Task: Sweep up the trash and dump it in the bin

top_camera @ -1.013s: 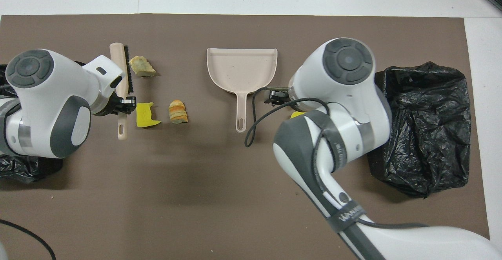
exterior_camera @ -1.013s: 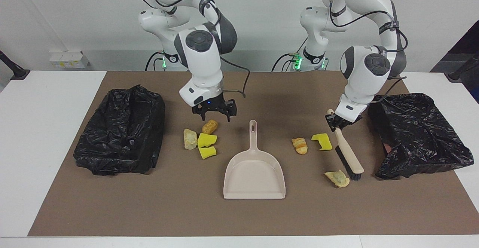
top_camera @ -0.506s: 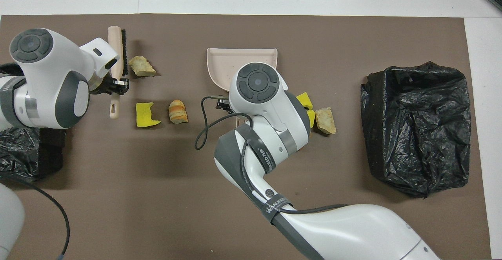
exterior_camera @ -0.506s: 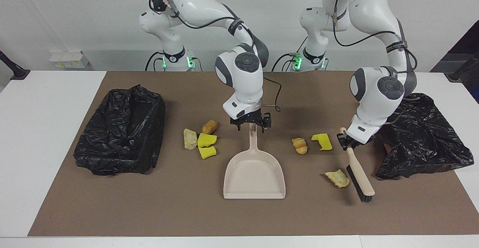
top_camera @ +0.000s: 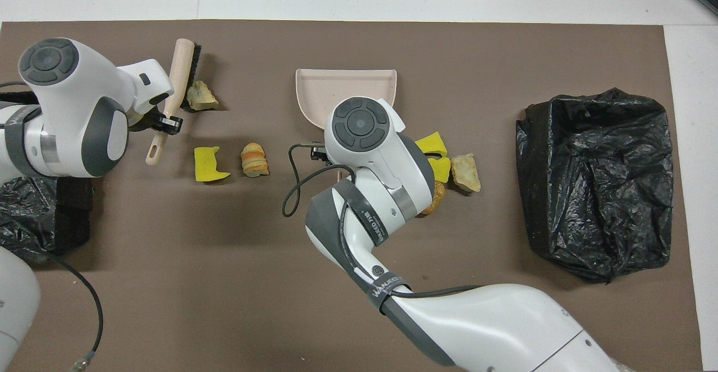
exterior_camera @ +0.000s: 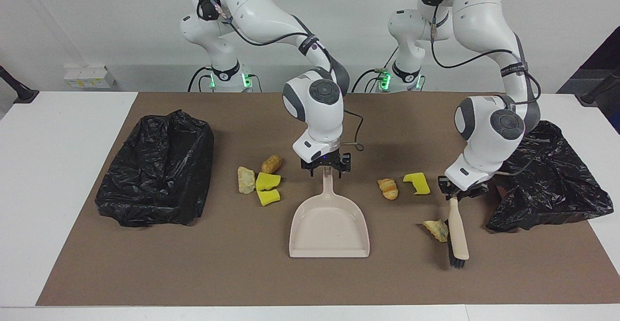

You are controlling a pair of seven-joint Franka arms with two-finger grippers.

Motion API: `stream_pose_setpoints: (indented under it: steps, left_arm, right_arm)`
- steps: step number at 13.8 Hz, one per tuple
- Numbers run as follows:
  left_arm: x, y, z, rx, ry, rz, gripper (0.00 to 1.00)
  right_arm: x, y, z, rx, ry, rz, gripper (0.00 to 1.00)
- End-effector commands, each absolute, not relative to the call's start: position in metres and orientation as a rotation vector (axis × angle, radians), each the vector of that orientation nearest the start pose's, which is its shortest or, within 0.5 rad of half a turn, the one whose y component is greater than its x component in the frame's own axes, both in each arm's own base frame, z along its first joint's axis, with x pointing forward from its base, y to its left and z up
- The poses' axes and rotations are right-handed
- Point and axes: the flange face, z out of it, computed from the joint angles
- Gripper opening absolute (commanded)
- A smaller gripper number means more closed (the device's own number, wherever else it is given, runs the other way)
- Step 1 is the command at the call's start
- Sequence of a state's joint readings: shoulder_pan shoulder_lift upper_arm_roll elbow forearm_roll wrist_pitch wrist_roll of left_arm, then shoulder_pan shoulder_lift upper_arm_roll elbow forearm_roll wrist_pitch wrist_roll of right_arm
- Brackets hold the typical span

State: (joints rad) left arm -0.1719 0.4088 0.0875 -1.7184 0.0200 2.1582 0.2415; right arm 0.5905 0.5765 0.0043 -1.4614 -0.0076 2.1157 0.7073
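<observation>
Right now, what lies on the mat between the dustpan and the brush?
Facing view: between the dustpan and the brush lie three scraps: an orange bread-like piece, a yellow sponge chunk, and a pale lump against the bristles.

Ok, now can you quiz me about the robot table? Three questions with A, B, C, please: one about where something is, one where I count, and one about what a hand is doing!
1. Where is the dustpan?
A. on a shelf
B. on the table, between two groups of trash
C. inside a drawer

2. How many yellow pieces are there?
A. one
B. five
C. three

3. What is the left gripper doing?
A. gripping the brush by its handle
B. hanging wide open and empty
C. holding a cup

Answers:
1. B, since four lumps lie at the pan's side toward the right arm's end of the table and three at its side toward the left arm's end.
2. C, since two yellow pieces lie together in one group and one in the other.
3. A, since its fingertips are closed on the handle.
</observation>
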Motion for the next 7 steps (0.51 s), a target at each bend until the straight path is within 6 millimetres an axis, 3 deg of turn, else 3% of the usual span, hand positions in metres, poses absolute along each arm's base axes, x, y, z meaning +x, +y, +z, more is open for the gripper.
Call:
stream_pose_setpoints:
  steps: [1,2,5,7]
  left_arm:
    - [0.667,-0.051,0.357,-2.984,0.714,-0.056,0.0]
    - [0.669,-0.051,0.361,-2.939,0.817,-0.06,0.0]
    - [0.673,-0.049,0.362,-2.848,0.983,-0.039,0.0]
    - [0.674,-0.05,0.364,-2.809,1.089,-0.041,0.0]
  right_arm:
    - [0.596,0.399,0.348,-3.103,0.114,-0.148,0.16]
    - [0.593,0.403,0.348,-3.103,0.117,-0.143,0.0]
    - [0.602,0.391,0.354,-3.089,0.143,-0.133,0.0]
    - [0.604,0.382,0.38,-3.075,-0.007,-0.178,0.0]
